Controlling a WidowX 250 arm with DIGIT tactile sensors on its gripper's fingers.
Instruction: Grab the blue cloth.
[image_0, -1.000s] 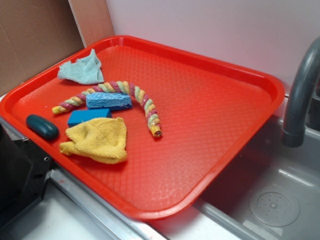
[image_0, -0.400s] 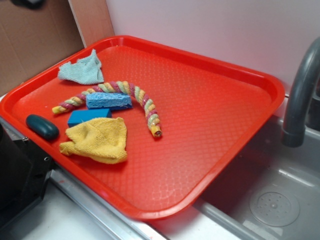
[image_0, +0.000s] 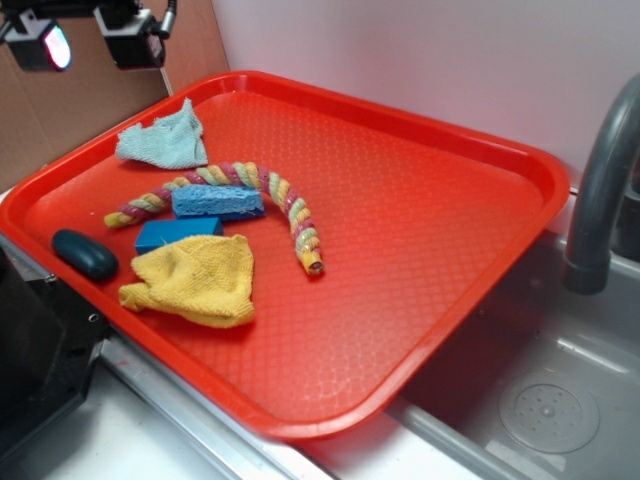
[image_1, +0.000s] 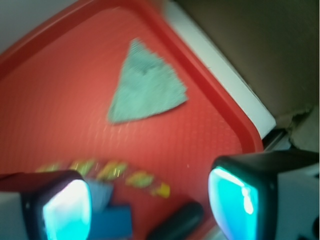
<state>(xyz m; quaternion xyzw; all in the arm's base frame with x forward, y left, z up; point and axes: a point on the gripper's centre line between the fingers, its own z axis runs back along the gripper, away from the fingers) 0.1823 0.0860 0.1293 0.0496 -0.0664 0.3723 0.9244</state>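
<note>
Blue cloth (image_0: 163, 141) lies in the far left corner of the red tray (image_0: 420, 230) in my exterior view, crumpled, close to the tray's rim and clear of every other item. Just in front of it I note a striped twisted rope (image_0: 262, 190) curving across the tray floor, with one bright blue sponge (image_0: 217, 201) resting against its inner side and a second blue sponge (image_0: 170, 233) nearer the front. A yellow knitted cloth (image_0: 197, 279) sits just before that second sponge, overlapping its front edge, and a dark oval object (image_0: 85, 253) lies by the tray's left rim. The gripper (image_0: 88, 40) hangs at the top left, above and behind the cloth, well apart from it, its two fingers spread with nothing between them. A grey faucet (image_0: 603, 190) stands at the right over a sink basin (image_0: 545, 400). On the wrist view, which is blurred, I see the blue cloth (image_1: 145, 85) as a flat triangle on the tray (image_1: 50, 100), beside the rim. The gripper (image_1: 150, 202) frames the bottom of the view, fingers wide apart and empty, with the rope (image_1: 107, 172), a sponge (image_1: 112, 220) and the dark object (image_1: 175, 222) between them below.
</note>
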